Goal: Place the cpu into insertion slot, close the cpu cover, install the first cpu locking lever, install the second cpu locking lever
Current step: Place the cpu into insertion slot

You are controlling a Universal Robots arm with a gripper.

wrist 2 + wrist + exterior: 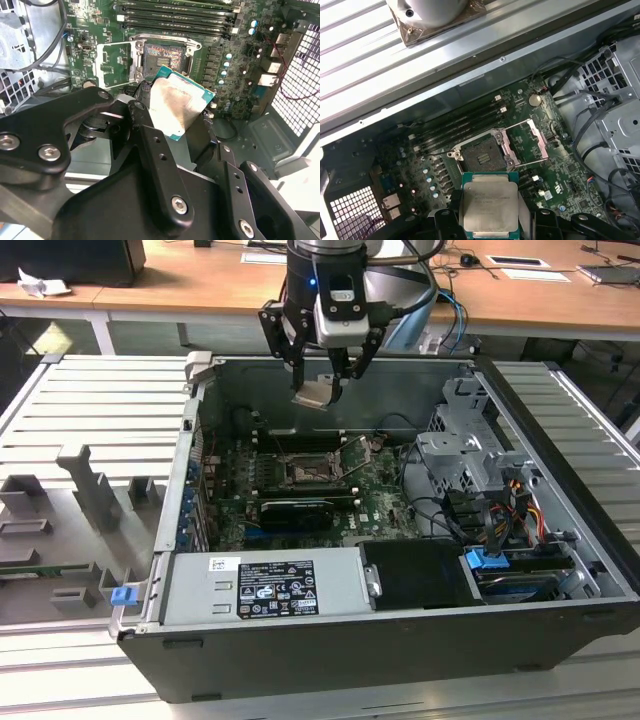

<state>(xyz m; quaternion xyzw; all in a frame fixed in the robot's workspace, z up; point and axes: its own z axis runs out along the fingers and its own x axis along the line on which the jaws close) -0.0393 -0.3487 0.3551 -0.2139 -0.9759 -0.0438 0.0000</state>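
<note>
You are working over a ribbed metal counter (90,410) with an open computer case (560,470) lying on it, and wooden desks are running along behind. The gripper (322,388) is hanging inside the case mouth, and its fingers (445,220) are clamping the cpu (313,393) by two opposite edges, metal face up in the first wrist view (490,205).

The chip is sitting well above the insertion slot (305,472) and, judging by both wrist views, off to one side of it rather than squarely over it. The cpu cover (527,142) is standing swung open just beside the slot (480,155), so the socket is lying bare.

The placing step is calling for care. In the second wrist view the chip (177,105) is looking tilted against the slot (167,54), so you are likely wanting it level and its edges square with the silver rim. A straight descent with no sliding is probably mattering most, since the contacts are looking fine and easily bent.
</note>
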